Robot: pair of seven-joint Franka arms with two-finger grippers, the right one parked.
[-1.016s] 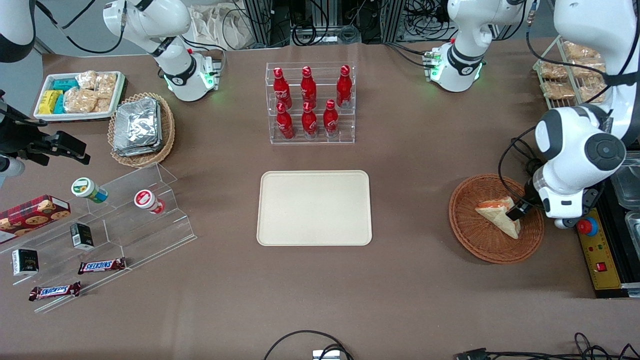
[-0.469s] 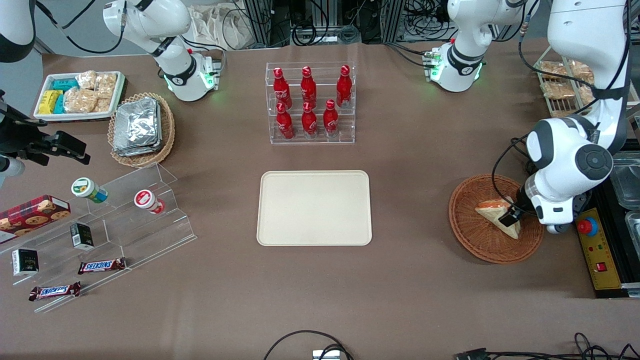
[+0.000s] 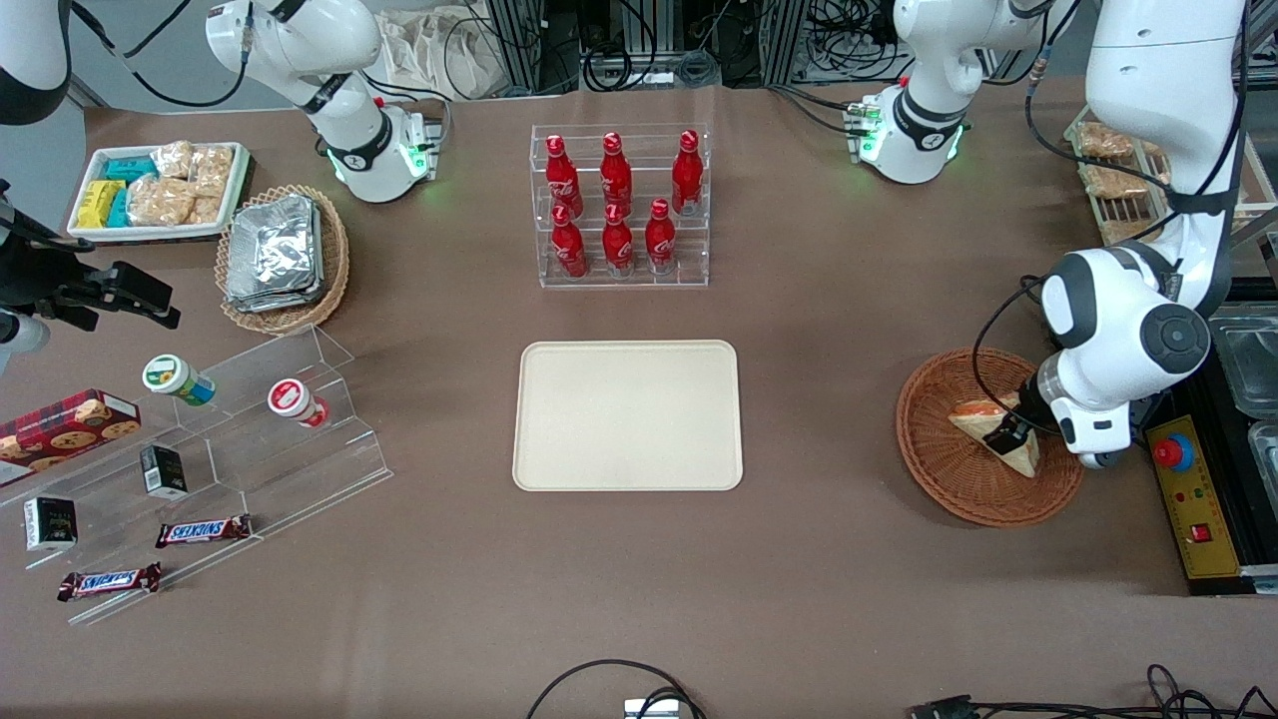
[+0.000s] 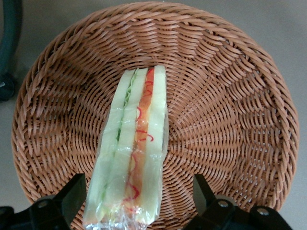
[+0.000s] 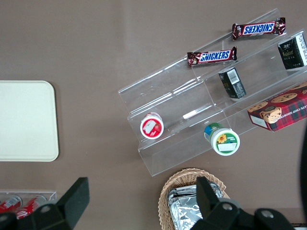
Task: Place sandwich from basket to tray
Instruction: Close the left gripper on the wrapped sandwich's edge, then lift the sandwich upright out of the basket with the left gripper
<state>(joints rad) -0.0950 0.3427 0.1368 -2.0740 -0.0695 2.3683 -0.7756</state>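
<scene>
Lengthwise between the spread end effector (image 4: 139, 203) fingers, the sandwich (image 4: 132, 148) (filling edge upward) in the basket (image 4: 230, 120).

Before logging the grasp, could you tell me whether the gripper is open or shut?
Open: the gripper hangs over the basket, fingers spread either side of the sandwich.

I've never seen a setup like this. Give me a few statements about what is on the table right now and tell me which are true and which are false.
1. The sandwich lies in the basket. True.
2. The tray holds a sandwich. False: nothing lies on it.
3. The gripper is open, one finger on each side of the sandwich. True.
4. The gripper hangs above the tray. False: it is at the basket.
5. Six red bottles stand in a clear rack. True.
</scene>
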